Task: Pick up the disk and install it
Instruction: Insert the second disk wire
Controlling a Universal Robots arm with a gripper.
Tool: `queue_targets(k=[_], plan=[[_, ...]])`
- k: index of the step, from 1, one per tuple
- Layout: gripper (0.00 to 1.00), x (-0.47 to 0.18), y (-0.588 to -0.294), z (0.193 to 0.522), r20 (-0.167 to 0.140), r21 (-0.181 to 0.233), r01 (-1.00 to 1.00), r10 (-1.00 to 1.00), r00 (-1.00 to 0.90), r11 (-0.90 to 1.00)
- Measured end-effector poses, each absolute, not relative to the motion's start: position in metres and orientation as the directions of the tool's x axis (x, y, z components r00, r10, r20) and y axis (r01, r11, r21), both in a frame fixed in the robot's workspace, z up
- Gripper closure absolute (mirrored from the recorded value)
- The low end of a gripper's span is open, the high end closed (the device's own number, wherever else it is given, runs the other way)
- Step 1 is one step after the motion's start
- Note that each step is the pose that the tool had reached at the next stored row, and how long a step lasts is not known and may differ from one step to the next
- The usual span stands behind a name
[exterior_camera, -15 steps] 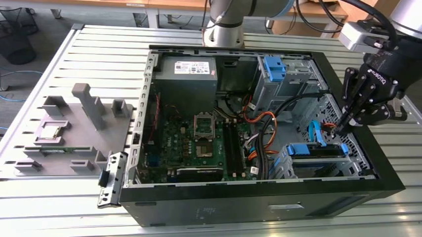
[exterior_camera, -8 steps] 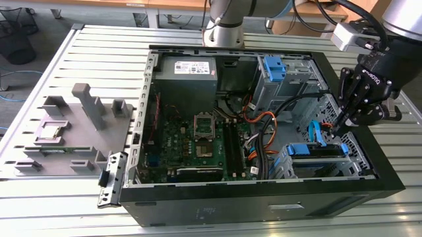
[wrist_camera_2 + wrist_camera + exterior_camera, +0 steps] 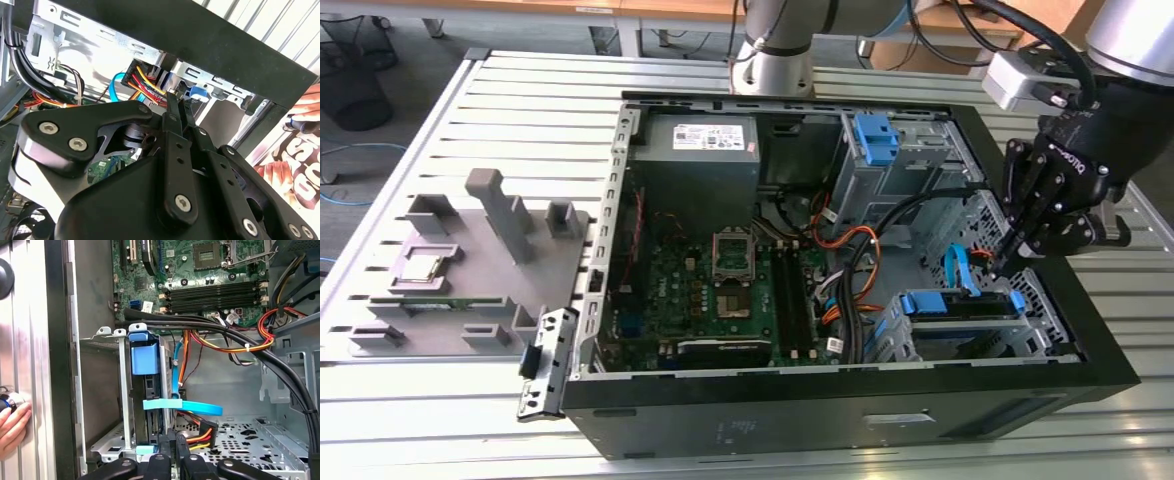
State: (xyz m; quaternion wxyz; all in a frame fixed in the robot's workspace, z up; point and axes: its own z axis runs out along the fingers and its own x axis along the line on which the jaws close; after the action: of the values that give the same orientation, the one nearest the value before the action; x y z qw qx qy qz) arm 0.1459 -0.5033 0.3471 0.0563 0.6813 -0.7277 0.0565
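Note:
The disk point(image 3: 963, 304), with its blue bracket, sits inside the lower drive cage at the front right corner of the open computer case point(image 3: 854, 395). In the first wrist view the disk point(image 3: 146, 390) stands on edge in the metal cage, with a blue tab at its end and a light blue cable across it. My gripper point(image 3: 1017, 262) hangs just above the cage's right side with its fingers pressed together and nothing between them. The gripper point(image 3: 171, 439) tips lie beside the disk's end, close to the red and yellow power connector point(image 3: 202, 432). The shut gripper point(image 3: 175, 99) points into the cage.
Thick black cables point(image 3: 235, 337) and orange wires cross the case above the cage. A grey fixture point(image 3: 467, 260) holding a small processor chip point(image 3: 427, 265) lies on the exterior view's left. Another blue bracket point(image 3: 874, 135) sits in the upper bay. A person's hand point(image 3: 12, 425) rests outside the case wall.

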Motion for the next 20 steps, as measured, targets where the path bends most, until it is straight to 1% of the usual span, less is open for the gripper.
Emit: queue_targets(k=[12, 20], plan=[[0.83, 0.131, -0.507, 0.346, 0.158, -0.03, -0.999, -0.986, -0.048, 0.044], [0.83, 0.13, -0.508, 0.346, 0.158, -0.03, -0.998, -0.986, -0.052, 0.047]])
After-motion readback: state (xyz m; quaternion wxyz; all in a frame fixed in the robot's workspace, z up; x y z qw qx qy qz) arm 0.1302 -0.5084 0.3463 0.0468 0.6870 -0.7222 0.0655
